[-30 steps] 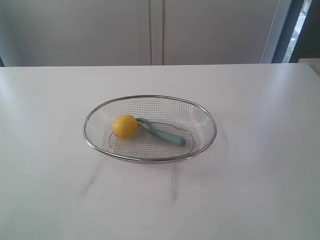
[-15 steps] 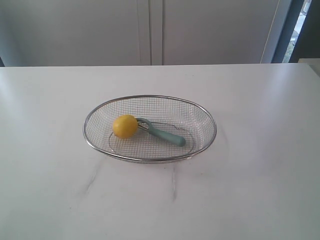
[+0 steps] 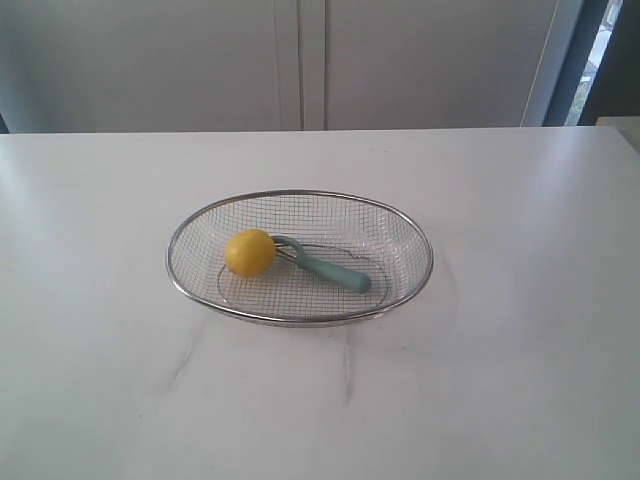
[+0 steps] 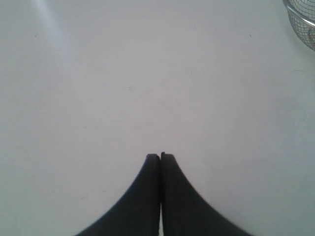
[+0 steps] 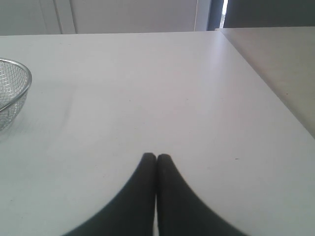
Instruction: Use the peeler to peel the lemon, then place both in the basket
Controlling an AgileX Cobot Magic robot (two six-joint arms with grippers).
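The yellow lemon (image 3: 249,252) lies in the left part of the silver wire-mesh basket (image 3: 300,193) at the table's middle. Beside it, also inside the basket, lies the teal-handled peeler (image 3: 335,269), its curved head against the lemon. Neither arm shows in the exterior view. My left gripper (image 4: 160,156) is shut with nothing in it over bare table, and only a corner of the basket (image 4: 301,20) shows in its view. My right gripper (image 5: 156,157) is shut and empty too, with the basket's rim (image 5: 24,73) off to one side.
The white table (image 3: 500,380) has faint grey veins in front of the basket. Its right edge (image 5: 268,83) shows in the right wrist view, with a beige surface (image 5: 280,54) beyond. Pale cabinet doors (image 3: 300,60) stand behind the table.
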